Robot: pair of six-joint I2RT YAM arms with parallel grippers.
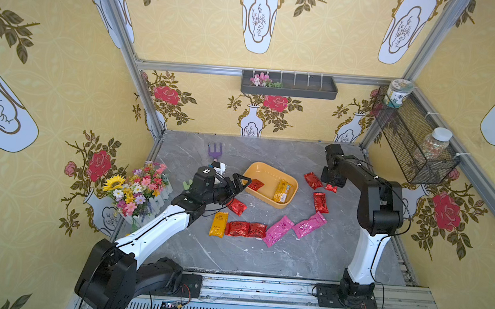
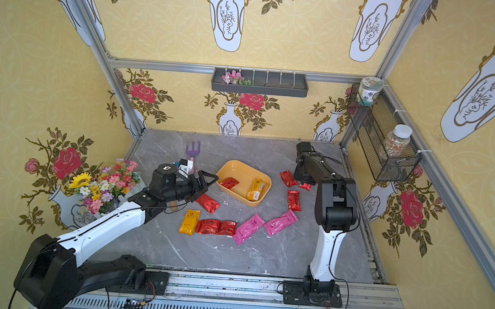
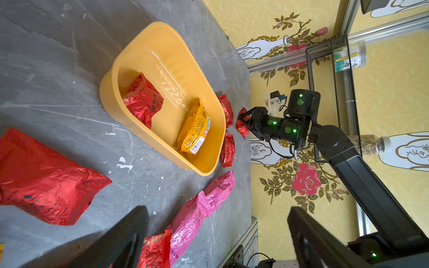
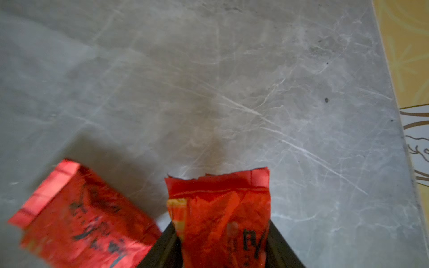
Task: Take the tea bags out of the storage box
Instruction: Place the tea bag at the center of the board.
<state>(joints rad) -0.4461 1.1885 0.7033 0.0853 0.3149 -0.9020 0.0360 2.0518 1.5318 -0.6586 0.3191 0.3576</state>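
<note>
One sachet [image 4: 220, 199] in right end effector [image 4: 221, 222]

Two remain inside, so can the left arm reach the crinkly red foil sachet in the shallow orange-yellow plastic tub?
Probably yes: its jaws stand open beside the tub rim, and the red sachet lies uncovered just inside.

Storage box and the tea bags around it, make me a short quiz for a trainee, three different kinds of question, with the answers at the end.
1. True or false: the storage box is empty.
2. Which hand grips a red tea bag? A left, B right, C neither.
3. How many pink tea bags lie on the table?
Key: 1 false, two bags lie inside. 2 B, the right hand. 3 two.
</note>
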